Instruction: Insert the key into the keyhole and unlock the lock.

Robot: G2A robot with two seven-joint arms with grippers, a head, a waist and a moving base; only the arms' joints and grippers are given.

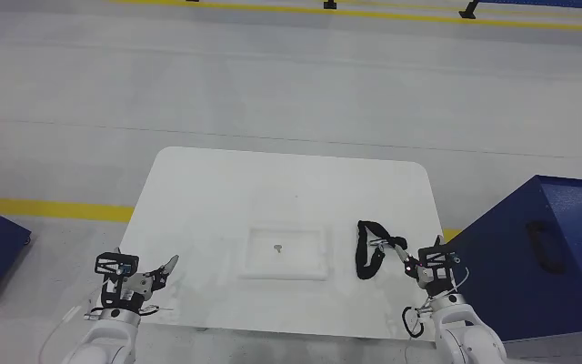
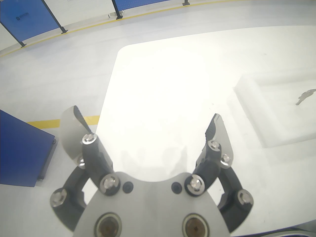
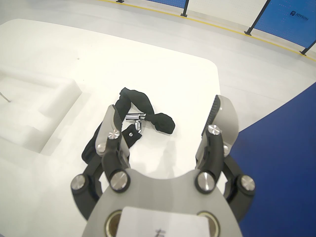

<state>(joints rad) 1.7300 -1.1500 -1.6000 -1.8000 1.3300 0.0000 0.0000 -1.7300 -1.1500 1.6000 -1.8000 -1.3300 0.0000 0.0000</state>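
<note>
Grey floor with a yellow line surrounds your white table (image 1: 273, 173), which has rounded corners; a blue box (image 1: 536, 255) stands just beside its right edge. At the middle of the table you have a shallow white tray (image 1: 250, 264); the key (image 1: 277, 247) lies flat inside it, small, silver-grey and slender, apart from the tray's walls. You'll find the lock (image 1: 368, 250) on the bare table just right of the tray; it is a chain in a wrinkled black fabric sleeve, bent into a loose loop, with two short chrome ends (image 3: 134, 117) meeting close together near a black tab. Your right claw (image 3: 164, 104) hangs at the near right corner, fingers spread wide, holding nothing; one finger (image 3: 112, 122) sits above the loop's near part, well clear of it and not touching. Your left claw (image 2: 145, 117) hangs at the near left edge, well apart from the tray, also spread and holding nothing.
</note>
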